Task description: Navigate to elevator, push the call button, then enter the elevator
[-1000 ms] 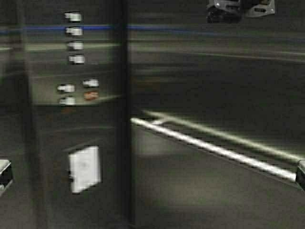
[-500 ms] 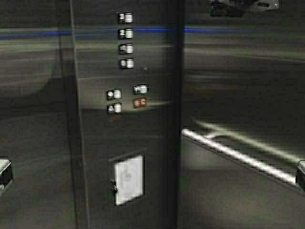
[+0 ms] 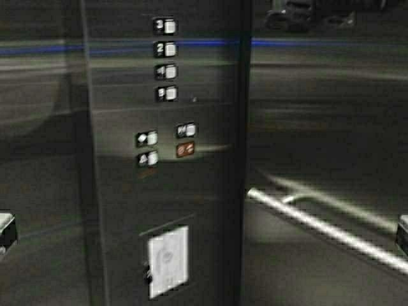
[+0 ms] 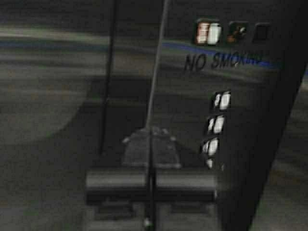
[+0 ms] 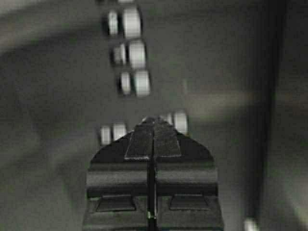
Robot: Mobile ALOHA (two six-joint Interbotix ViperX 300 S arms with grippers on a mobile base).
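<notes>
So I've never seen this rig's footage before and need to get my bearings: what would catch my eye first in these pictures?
Probably the steel-panelled elevator cab's button panel, straight ahead, with a column of small lit white floor buttons near its top. Below them a pale rectangular plate glows, and a bright horizontal steel handrail slants along the right wall. In the wrist views, the left gripper and right gripper both point at the panel, shut.

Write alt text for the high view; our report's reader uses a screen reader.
Inside the steel elevator, a button panel fills the centre: four stacked floor buttons, four more below, and a white plate near the bottom. A handrail slants down the wall at right.
</notes>
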